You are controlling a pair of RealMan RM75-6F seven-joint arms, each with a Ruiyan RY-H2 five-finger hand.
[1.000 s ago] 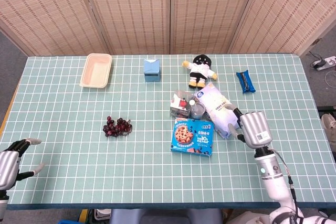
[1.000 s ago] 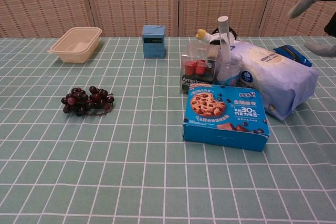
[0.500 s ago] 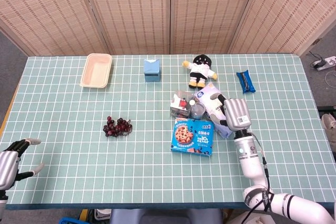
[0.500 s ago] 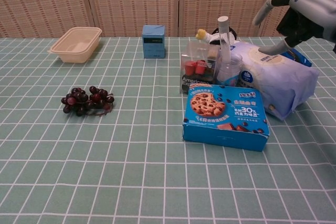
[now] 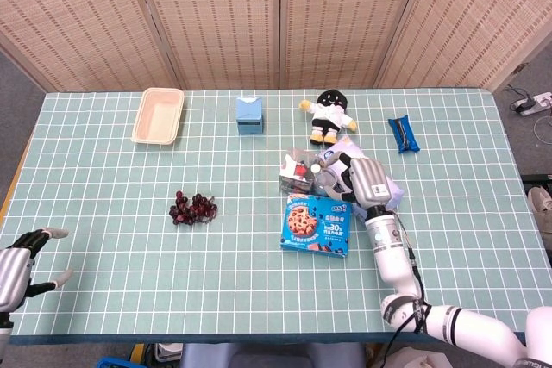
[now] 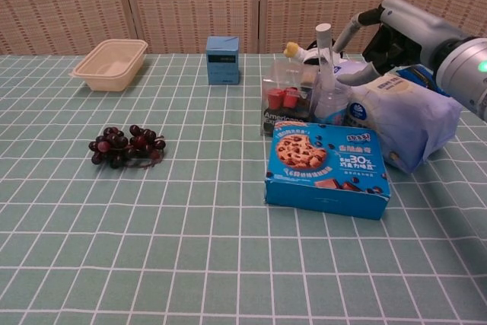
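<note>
Blue cardboard comes nearest: a chocolate-chip cookie box (image 6: pixel 327 167) lies flat, just in front of and below the right hand's fingers (image 6: pixel 351 32). Right behind it, under the spread fingers, stands a clear plastic bottle (image 6: pixel 326 81) with a white cap, upright, pressed against a pale lilac soft pack (image 6: pixel 407 116) on the palm's side and a clear box of small red cups (image 6: pixel 283 100) on the far side of the fingertips.

The right hand (image 5: pixel 366 183) hangs over the bottle and the pack with its fingers wide apart and nothing between them. From the chest view one lower finger (image 6: pixel 365 72) seems to rest on the pack's top, though contact is hard to confirm.

The bottle looks light, smooth and likely slippery, and tall enough to tip; its mid-body, below the neck, offers the surest hold, with thumb and fingers on opposite sides. The pack would yield and crumple under a squeeze.

Beyond the fingertips sit a plush doll (image 5: pixel 328 115) and a blue carton (image 5: pixel 249 115); a dark blue snack bar (image 5: pixel 403 134) lies behind the wrist.

The left hand (image 5: pixel 19 266) rests far off at the near table edge, fingers loosely apart, empty, with red grapes (image 5: pixel 194 208) nearest and a beige tray (image 5: pixel 159 115) further on.
</note>
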